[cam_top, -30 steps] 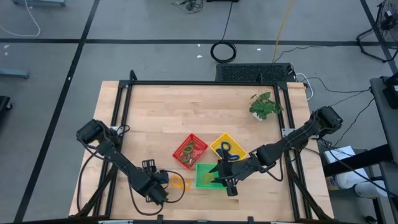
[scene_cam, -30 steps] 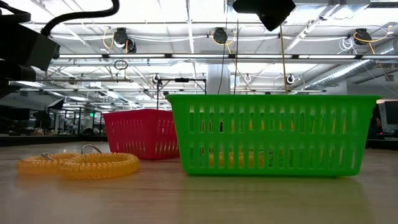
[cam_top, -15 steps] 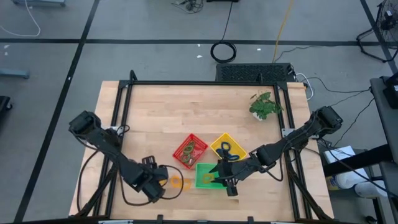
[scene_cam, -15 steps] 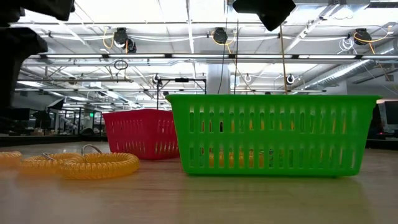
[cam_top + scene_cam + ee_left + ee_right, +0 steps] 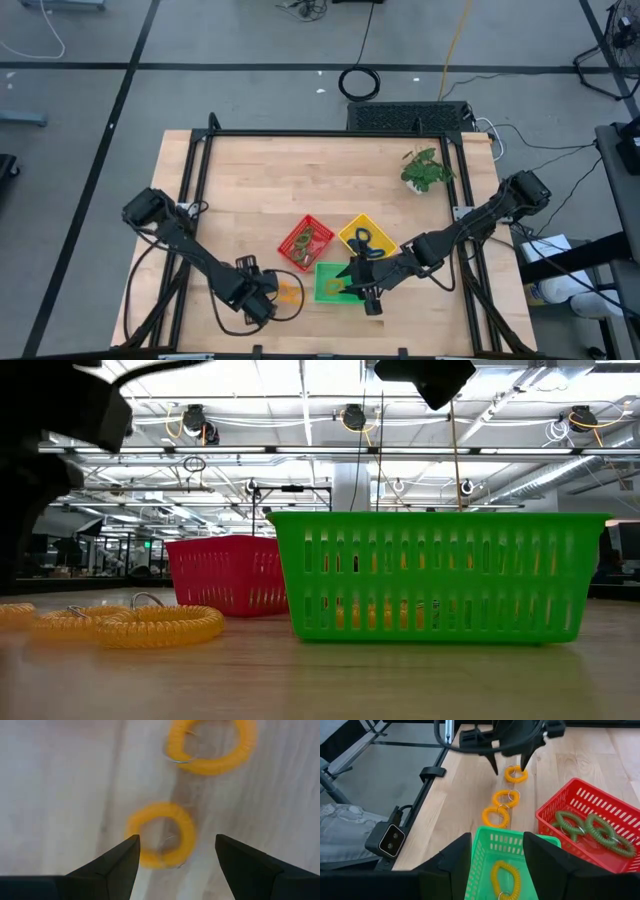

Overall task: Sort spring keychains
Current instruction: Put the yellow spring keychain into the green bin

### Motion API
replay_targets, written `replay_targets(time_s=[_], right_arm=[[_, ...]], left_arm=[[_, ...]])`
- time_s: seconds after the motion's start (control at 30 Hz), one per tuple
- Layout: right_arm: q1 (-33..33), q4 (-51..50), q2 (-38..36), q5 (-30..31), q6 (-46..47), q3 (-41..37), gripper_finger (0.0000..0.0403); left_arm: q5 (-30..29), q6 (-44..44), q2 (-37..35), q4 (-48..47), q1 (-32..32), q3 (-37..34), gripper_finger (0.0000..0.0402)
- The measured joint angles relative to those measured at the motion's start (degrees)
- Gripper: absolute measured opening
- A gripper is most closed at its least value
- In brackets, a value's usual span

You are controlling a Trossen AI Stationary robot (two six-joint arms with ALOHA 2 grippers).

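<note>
Pale wood tabletop (image 5: 260, 190) carries the job: three orange coils lie loose in a short row left of the green tray (image 5: 492, 851), and the left gripper (image 5: 175, 852) hangs over them with its fingers (image 5: 122, 860) spread wide, holding nothing. From its wrist view, one orange coil (image 5: 161, 835) sits between the fingertips but nearer one finger, with a second coil (image 5: 212, 745) just beyond. A good pickup would, I think, mean centring on the near coil, coming straight down so one finger enters the ring or both straddle the band, and keeping clear of its neighbour. One orange coil (image 5: 504, 877) already lies in the green tray, so that looks like the destination. Green coils (image 5: 592, 830) fill the red tray (image 5: 555, 805). Over the green tray, the right gripper (image 5: 497, 857) waits, fingers apart, empty.
</note>
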Motion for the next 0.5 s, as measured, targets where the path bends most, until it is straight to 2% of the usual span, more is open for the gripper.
replay_targets(time_s=[0.5], right_arm=[[0.0,0.0,0.0,0.0,0.0,0.0,0.0164]], left_arm=[[0.9,3.4,3.1,5.2,0.6,0.2,0.0269]])
